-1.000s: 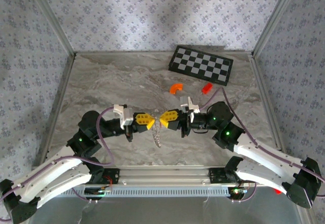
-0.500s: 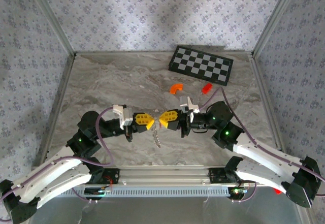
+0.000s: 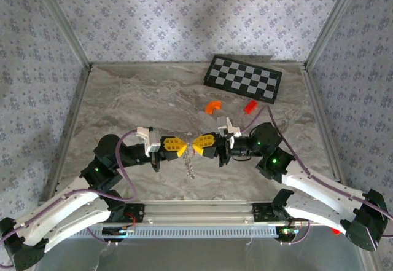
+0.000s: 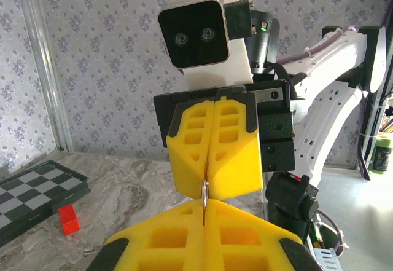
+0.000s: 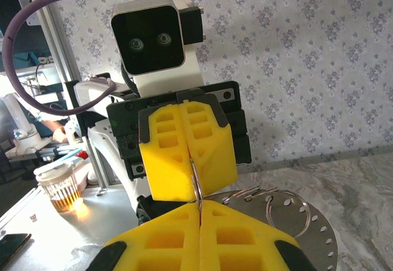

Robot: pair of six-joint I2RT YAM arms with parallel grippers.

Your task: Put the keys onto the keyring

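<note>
- Left gripper: yellow fingers pressed together, tip pointing right, above the near middle of the table. A thin silvery wire loop is pinched in the seam between its pads, as seen in the left wrist view.
- Right gripper: yellow fingers likewise pressed together, tip pointing left, nose to nose with the left gripper and almost touching it. The same wire loop runs into its seam.
- Keyring: held off the table between the two tips, its silvery length hanging down below them toward the near edge. The right wrist view has wire rings and a round, dot-rimmed metal piece dangling behind the fingers. Whether a key hangs among them cannot be told.
- Orange curved piece: lying on the table beyond the grippers, well apart from them.
- Red brick: on the table to the right of the orange piece, near the board.
- Checkered board: black and white, flat at the far right of the table.
</note>
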